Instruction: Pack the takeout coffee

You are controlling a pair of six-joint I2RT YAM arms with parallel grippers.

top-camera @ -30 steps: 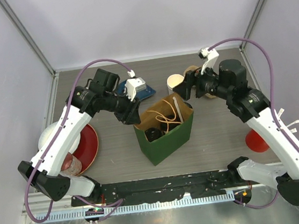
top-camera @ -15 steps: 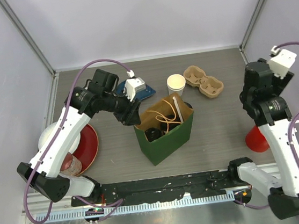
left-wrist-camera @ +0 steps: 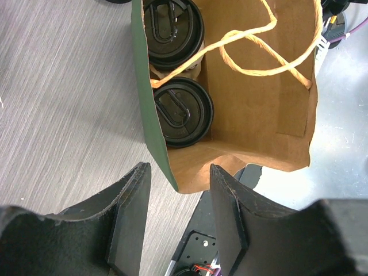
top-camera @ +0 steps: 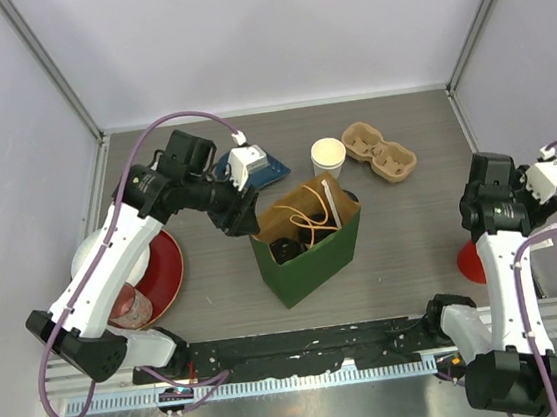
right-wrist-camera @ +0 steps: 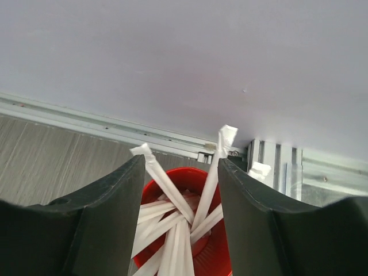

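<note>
Two dishes sit at the far left of the top view, a white one tucked against a red one. Right of them the left arm reaches to the upper left corner of the green paper bag, which stands upright in the middle of the tabletop. The left claw is parted, a finger on either side of that corner of the bag's rim, gripping nothing. Inside the bag, along its left wall in the wrist view, stand the lower takeout coffee cup and the upper takeout coffee cup, side by side, black lids up, under the loose twine handle. Above the bag in the top view stands a lidless cream paper cup, and just right of it lies a brown pulp cup carrier. At the far right the right claw is part open and empty, pointing at the red cup of white straws.
</note>
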